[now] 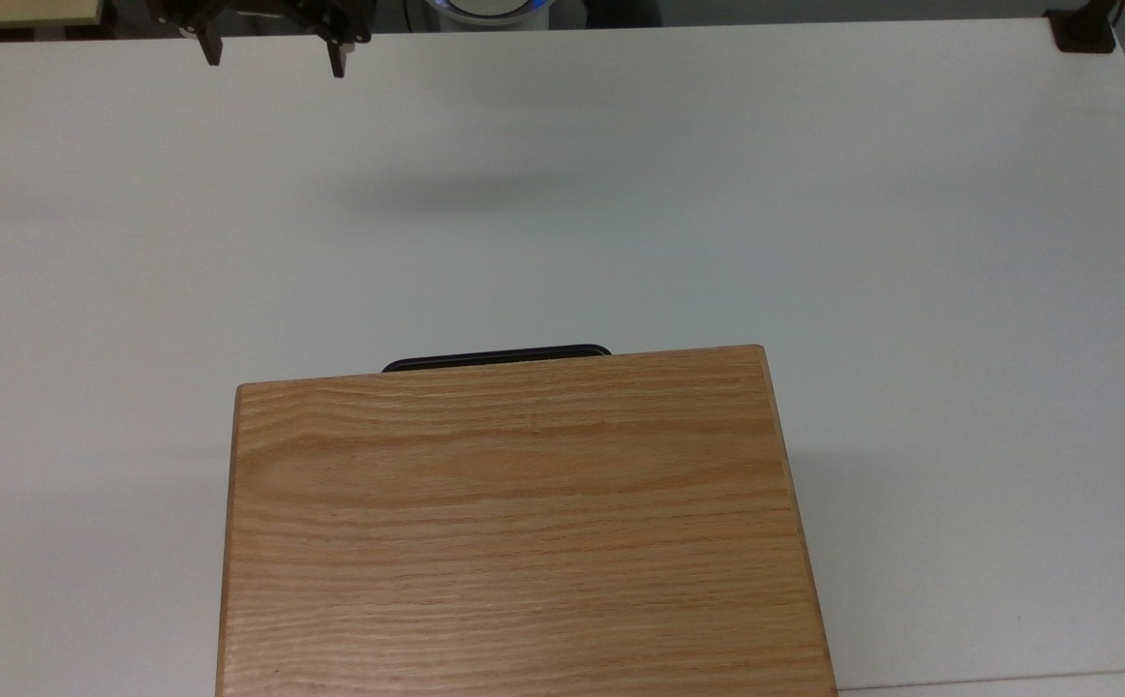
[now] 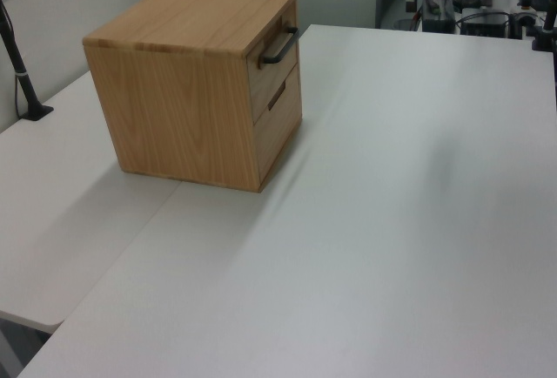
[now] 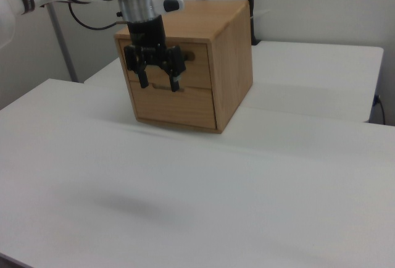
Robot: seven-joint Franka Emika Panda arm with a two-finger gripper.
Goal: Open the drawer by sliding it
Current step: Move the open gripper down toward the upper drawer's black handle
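The drawer (image 2: 274, 64) sits closed; the end effector (image 3: 159, 79) hangs spread wide, well apart.

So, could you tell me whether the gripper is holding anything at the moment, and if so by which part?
Nothing is held. The gripper hangs open above the white table, apart from the drawer and its black handle.
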